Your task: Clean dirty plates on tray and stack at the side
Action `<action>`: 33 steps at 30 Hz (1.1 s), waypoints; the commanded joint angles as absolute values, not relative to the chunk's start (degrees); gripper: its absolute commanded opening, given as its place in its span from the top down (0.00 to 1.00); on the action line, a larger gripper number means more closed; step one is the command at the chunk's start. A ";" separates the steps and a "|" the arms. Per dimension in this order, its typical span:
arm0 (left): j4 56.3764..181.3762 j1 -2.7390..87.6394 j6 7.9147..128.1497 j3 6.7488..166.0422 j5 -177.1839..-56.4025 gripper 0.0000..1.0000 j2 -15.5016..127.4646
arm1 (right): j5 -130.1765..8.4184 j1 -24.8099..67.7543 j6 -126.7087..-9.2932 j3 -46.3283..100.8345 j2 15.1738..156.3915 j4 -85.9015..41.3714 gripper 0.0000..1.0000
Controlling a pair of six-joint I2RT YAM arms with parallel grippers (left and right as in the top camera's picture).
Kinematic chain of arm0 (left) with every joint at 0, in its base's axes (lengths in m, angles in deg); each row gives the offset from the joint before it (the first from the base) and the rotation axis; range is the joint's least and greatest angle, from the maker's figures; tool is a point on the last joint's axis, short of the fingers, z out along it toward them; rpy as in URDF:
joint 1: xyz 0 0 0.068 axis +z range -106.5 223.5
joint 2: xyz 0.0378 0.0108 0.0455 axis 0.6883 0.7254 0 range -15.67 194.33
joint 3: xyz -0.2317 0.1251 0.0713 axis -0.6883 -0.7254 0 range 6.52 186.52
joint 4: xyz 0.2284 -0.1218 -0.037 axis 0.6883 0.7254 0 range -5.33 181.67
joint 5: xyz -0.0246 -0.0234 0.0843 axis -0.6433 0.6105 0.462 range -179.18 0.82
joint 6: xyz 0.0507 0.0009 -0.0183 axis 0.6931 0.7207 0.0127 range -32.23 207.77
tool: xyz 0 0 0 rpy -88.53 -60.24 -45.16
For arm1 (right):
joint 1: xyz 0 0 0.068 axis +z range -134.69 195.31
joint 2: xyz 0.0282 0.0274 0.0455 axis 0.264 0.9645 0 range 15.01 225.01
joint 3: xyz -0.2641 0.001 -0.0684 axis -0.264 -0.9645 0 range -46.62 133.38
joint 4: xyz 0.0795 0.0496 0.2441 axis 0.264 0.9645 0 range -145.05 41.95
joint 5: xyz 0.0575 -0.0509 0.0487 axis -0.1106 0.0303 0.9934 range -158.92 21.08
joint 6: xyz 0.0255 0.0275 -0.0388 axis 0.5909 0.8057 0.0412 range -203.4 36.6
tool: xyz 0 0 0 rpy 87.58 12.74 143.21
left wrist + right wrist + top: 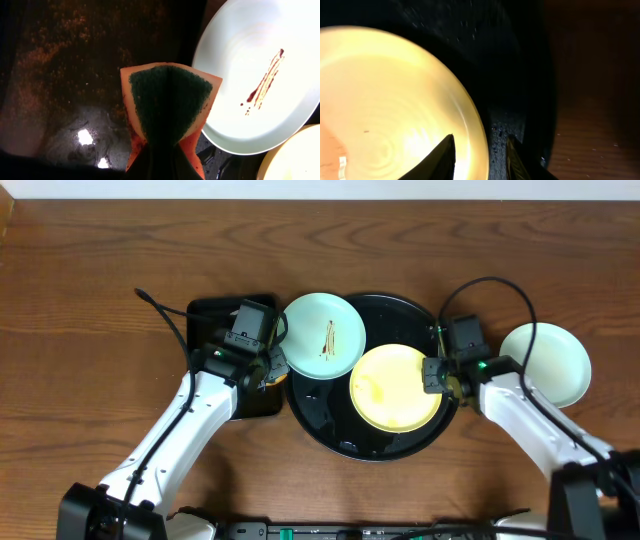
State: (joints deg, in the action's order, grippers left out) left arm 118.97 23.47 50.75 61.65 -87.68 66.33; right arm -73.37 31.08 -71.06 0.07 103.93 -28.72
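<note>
Clamped in the left gripper, a sponge is hanging left of the tray. On it, the right gripper, jaws narrowly parted, is straddling the yellow plate; the streaked mint plate is waiting at its upper-left rim, and one clean-looking mint plate is lying to its right.

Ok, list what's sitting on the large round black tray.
On the large round black tray: a pale yellow round plate and a streaked mint-green round plate overhanging its upper-left rim. The tray floor beneath both is hidden.
</note>
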 commanded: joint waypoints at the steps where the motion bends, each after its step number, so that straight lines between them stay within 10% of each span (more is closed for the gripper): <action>1: 119.17 23.71 51.96 61.39 -87.00 0.92 65.76 | -73.33 30.93 -71.24 -0.36 107.08 -28.77 0.69; 8: 119.17 23.71 51.96 61.39 -86.98 0.92 65.76 | -69.94 30.93 -71.21 -0.36 110.60 -29.12 0.99; 33: 119.15 23.71 51.96 61.39 -87.00 0.92 65.76 | -87.32 30.79 -85.05 0.27 90.41 -29.42 0.99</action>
